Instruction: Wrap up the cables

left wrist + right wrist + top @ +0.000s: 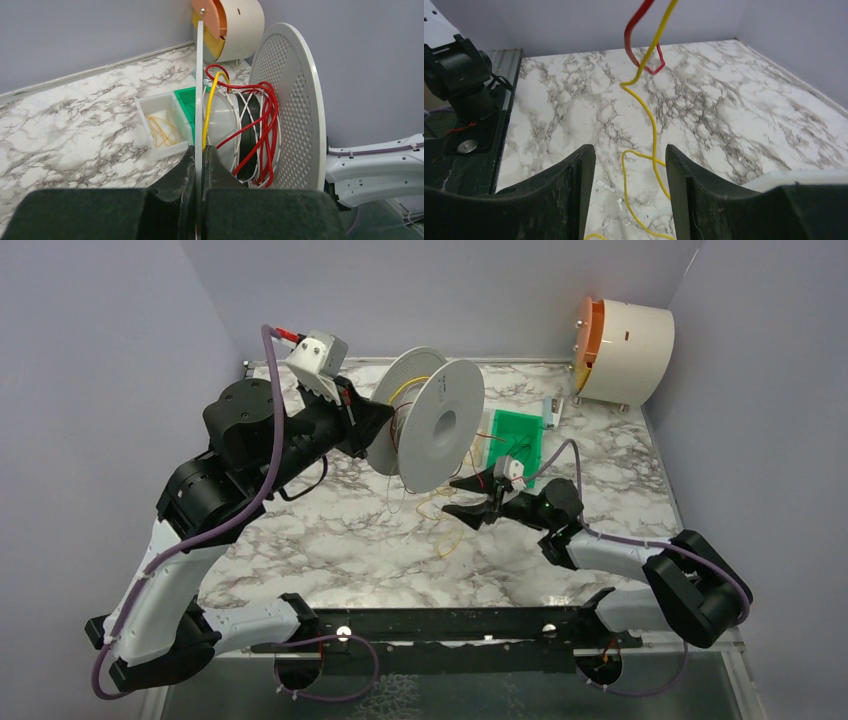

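My left gripper (378,428) is shut on the thin near flange of a white spool (445,425) and holds it up on edge above the table. In the left wrist view the gripper (200,151) pinches that flange, and red cables (265,125) with white, black and one yellow cable (209,110) wrap the hub. A loose yellow cable (455,536) trails from the spool onto the marble. My right gripper (466,496) is open just right of the spool. In the right wrist view the yellow cable (653,130) runs between its open fingers (630,156), touching neither, and a red cable (631,37) hangs above.
A green bin (515,435) sits behind my right gripper, with a white bin (160,127) holding yellow wire beside it. A white drum with an orange lid (625,350) stands at the back right corner. A black rail (440,625) runs along the near edge.
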